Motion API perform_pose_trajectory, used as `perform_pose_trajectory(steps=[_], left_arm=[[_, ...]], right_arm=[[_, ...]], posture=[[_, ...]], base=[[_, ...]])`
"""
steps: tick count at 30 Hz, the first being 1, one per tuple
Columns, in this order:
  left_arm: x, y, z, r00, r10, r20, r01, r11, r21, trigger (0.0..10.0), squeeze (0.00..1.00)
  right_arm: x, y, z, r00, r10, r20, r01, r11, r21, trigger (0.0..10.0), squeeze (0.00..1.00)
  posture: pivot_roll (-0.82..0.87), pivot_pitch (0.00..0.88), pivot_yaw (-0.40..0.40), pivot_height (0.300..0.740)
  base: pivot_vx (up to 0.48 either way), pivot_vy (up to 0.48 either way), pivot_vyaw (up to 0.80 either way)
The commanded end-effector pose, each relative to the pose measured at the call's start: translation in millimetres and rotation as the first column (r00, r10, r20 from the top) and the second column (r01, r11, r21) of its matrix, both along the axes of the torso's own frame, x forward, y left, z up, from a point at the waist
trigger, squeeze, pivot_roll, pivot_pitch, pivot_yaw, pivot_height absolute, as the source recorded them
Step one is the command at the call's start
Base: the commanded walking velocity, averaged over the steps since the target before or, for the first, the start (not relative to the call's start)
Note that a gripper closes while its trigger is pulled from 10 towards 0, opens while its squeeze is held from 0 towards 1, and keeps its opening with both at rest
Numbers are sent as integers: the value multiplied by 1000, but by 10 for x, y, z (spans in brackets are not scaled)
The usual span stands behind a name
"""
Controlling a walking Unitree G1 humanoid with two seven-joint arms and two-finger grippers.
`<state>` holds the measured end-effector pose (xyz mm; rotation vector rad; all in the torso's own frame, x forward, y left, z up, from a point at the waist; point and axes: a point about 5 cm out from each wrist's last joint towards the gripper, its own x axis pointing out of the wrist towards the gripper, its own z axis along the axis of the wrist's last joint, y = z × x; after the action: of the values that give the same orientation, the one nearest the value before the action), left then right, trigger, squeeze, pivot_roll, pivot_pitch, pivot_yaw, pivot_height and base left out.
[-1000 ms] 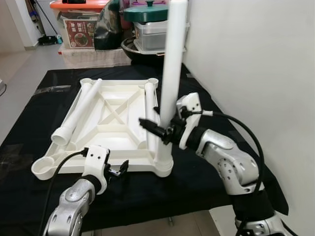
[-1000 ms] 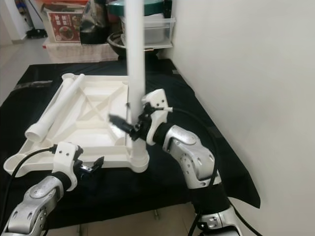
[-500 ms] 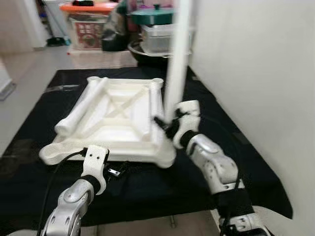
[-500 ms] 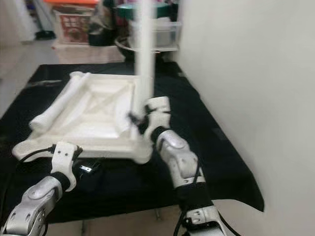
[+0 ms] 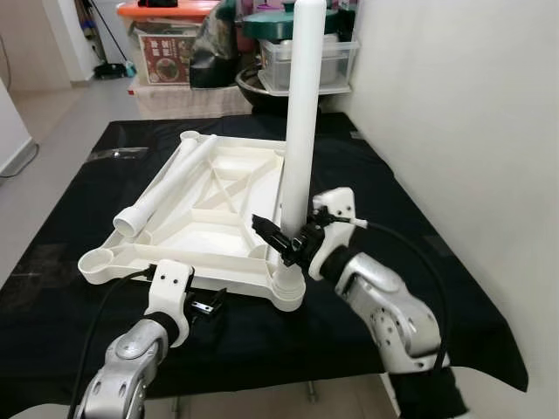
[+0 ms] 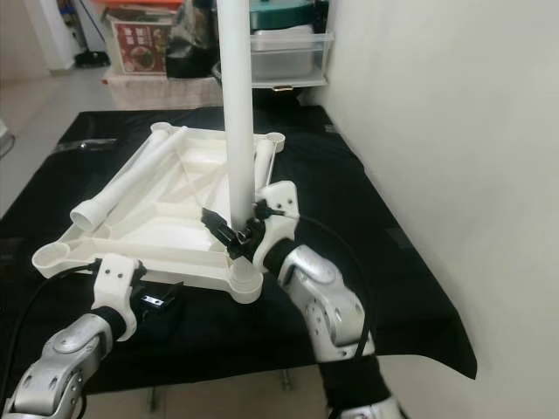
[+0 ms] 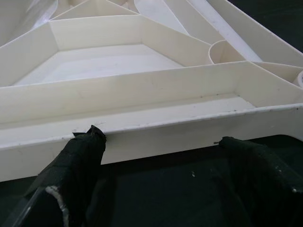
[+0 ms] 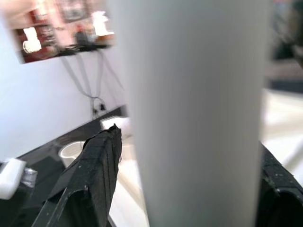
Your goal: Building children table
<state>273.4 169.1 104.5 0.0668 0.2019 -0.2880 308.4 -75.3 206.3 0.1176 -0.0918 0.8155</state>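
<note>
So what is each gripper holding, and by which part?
The right gripper is open around the upright leg low down, just above its corner socket. The left gripper holds nothing, open at the tabletop's near edge.

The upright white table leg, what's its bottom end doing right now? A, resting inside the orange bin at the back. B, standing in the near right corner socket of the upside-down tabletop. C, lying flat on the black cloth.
B: the upright leg stands in the tabletop's near right corner socket, with the right tool around it.
</note>
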Motion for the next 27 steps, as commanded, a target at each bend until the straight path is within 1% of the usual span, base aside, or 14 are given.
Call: perform_pose_trajectory(steps=[1, 6, 7, 10, 11, 12, 13, 14, 15, 16, 17, 18, 26, 27], left_arm=[[12, 17, 10, 1000, 1, 9, -1, 1000, 8, 10000, 0], [7, 11, 7, 1000, -1, 8, 1, 1000, 5, 10000, 0], [13, 12, 10, 1000, 2, 10, -2, 1000, 3, 10000, 0], [18, 13, 11, 1000, 4, 12, -4, 1000, 1, 10000, 0], [19, 14, 16, 1000, 5, 14, -5, 1000, 0, 10000, 0], [19, 15, 19, 1000, 6, 16, -6, 1000, -1, 10000, 0], [8, 19, 15, 1000, 9, 15, -9, 1000, 0, 10000, 0], [8, 19, 15, 1000, 9, 15, -9, 1000, 0, 10000, 0], [0, 23, 12, 1000, 11, 14, -11, 1000, 0, 10000, 0], [-10, 24, 4, 1000, 12, 11, -12, 1000, 3, 10000, 0], [-10, 24, 4, 1000, 12, 11, -12, 1000, 3, 10000, 0], [-19, 24, -5, 1000, 11, 8, -12, 1000, 5, 10000, 0], [-8, 10, 2, 1000, 8, 9, -8, 1000, 4, 10000, 0], [-7, -4, -7, 1000, 3, 6, -3, 1000, 4, 10000, 0]], right_arm=[[-29, 68, 45, 995, 89, 36, -89, 996, -11, 10000, 0], [-96, 44, 115, 968, 243, 61, -239, 969, -65, 10000, 0], [-81, 28, 70, 954, 293, 56, -287, 953, -95, 4627, 0], [-67, 16, 33, 945, 322, 50, -315, 942, -115, 4627, 0], [7, 7, -9, 957, 288, 19, -284, 951, -122, 0, 0], [62, 4, -34, 968, 251, -3, -250, 960, -123, 0, 0], [255, -81, -79, 998, 11, -59, -18, 993, -120, 0, 0], [255, -81, -79, 998, 11, -59, -18, 993, -120, 0, 0], [374, -150, -121, 982, -160, -100, 146, 981, -131, 0, 0], [449, -299, -194, 921, -373, -115, 350, 920, -177, 0, 0], [449, -299, -194, 921, -373, -115, 350, 920, -177, 0, 0], [448, -492, -281, 817, -566, -111, 535, 815, -223, 0, 0], [244, -613, -284, 740, -672, -30, 648, 725, -232, 0, 0], [203, -621, -284, 709, -705, -29, 680, 694, -239, 1529, 0]], posture=[[58, 0, -46, 740], [62, 0, -51, 740], [68, 0, -61, 740], [68, 0, -61, 740], [68, 0, -61, 740], [68, 0, -61, 740], [73, 0, -65, 740], [73, 0, -65, 740], [73, 0, -65, 740], [71, 0, -62, 740], [71, 0, -62, 740], [68, 0, -58, 740], [55, 0, -50, 740], [40, 0, -42, 740]], base=[[0, 0, 0], [0, 0, 0], [0, 0, 0], [0, 0, 0], [0, 0, 0], [0, 0, 0], [0, 0, 0], [0, 0, 0], [0, 0, 0], [0, 0, 0], [0, 0, 0], [0, 0, 0], [0, 0, 0], [0, 0, 0]])
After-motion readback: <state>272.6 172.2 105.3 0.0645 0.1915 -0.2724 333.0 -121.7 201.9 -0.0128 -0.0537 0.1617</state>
